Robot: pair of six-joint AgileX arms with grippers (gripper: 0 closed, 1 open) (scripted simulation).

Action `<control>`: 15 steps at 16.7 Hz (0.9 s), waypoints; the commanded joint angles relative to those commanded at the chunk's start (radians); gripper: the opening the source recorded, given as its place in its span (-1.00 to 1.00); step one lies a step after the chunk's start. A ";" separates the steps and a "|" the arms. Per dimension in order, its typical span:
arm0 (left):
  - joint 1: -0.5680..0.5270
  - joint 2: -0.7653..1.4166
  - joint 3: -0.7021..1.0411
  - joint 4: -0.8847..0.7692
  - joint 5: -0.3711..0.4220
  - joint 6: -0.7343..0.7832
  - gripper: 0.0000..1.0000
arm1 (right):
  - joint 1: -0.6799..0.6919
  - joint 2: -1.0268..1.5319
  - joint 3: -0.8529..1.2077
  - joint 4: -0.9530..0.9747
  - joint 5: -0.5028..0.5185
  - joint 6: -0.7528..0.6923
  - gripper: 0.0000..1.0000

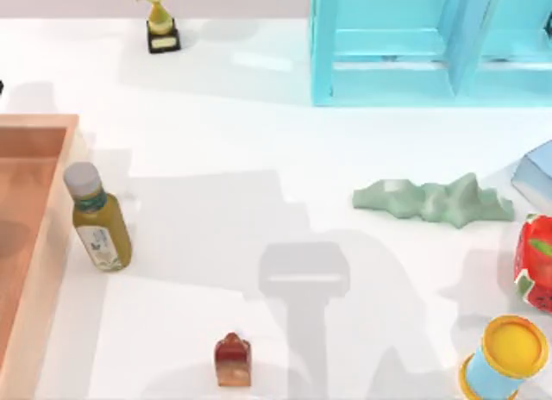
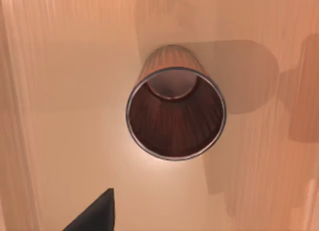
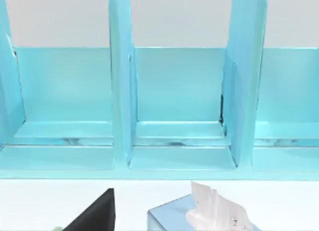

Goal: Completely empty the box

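The box [image 1: 30, 236] sits at the left edge of the top view, its wood-coloured walls running from mid-height down to the lower left corner of the frame. In the left wrist view a brown wooden cup [image 2: 175, 114] stands upright on the box floor [image 2: 70, 116], its open mouth with a thin metal rim turned to the camera. One dark fingertip of the left pincer [image 2: 94, 213] pokes in at the lower left of that frame, apart from the cup; whether the left pincer is open or closed I cannot tell.

On the white bench [image 1: 224, 159], just beside the box's right wall, stands a yellow-green bottle [image 1: 99, 219] with a grey cap. A small red-brown item [image 1: 233, 360] is at the lower middle, a pale green lumpy shape [image 1: 431, 202] right of centre, a trophy [image 1: 159, 25] at the top.

The right wrist view faces the light blue shelf cabinet [image 3: 174, 91] with a tissue box [image 3: 199, 216] before it; a dark fingertip of the right pincer [image 3: 94, 213] shows at lower left, its state I cannot tell
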 joint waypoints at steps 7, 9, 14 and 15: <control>0.010 0.030 -0.148 0.170 0.000 0.006 1.00 | 0.000 0.000 0.000 0.000 0.000 0.000 1.00; 0.015 0.044 -0.216 0.252 -0.001 0.011 1.00 | 0.000 0.000 0.000 0.000 0.000 0.000 1.00; 0.008 0.063 -0.321 0.377 0.002 0.006 1.00 | 0.000 0.000 0.000 0.000 0.000 0.000 1.00; 0.008 0.063 -0.322 0.377 0.002 0.006 1.00 | 0.000 0.000 0.000 0.000 0.000 0.000 1.00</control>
